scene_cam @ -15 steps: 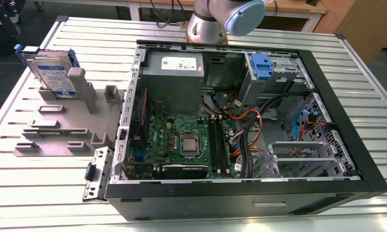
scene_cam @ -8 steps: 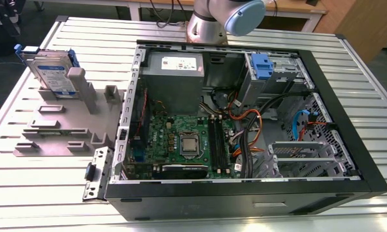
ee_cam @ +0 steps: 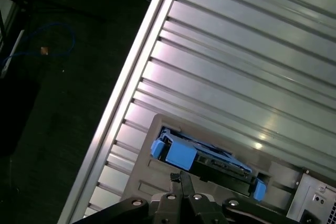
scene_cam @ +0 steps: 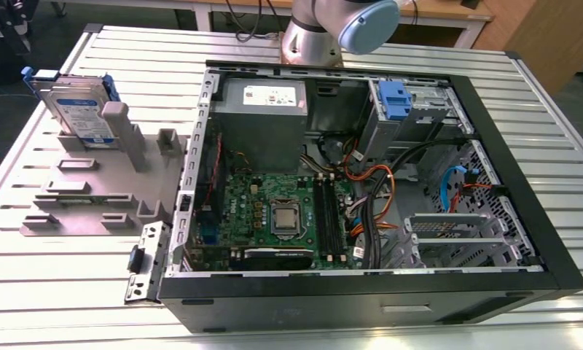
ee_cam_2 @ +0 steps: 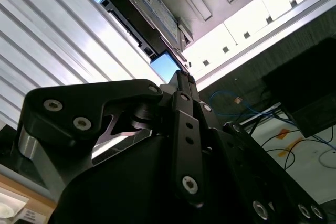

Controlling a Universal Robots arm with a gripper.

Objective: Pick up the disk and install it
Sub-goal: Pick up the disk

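The disk [scene_cam: 82,113], a silver drive with a white-and-blue label and a blue side frame, stands on edge in a grey holder [scene_cam: 87,197] at the exterior view's left. In the first wrist view the disk [ee_cam: 210,163] sits in its slot just beyond my gripper [ee_cam: 181,181], whose fingers are shut with nothing between them. In the second wrist view the gripper [ee_cam_2: 181,77] points toward the disk [ee_cam_2: 142,11], apart from it. The arm's body [scene_cam: 340,29] rises at the back of the exterior view.
An open black computer case [scene_cam: 369,306] lies on the ribbed metal table [scene_cam: 564,146], with a motherboard, cables, a grey power supply box [scene_cam: 264,98] and a blue bracket [scene_cam: 395,102] in a drive bay. In the first wrist view the table edge drops to dark floor.
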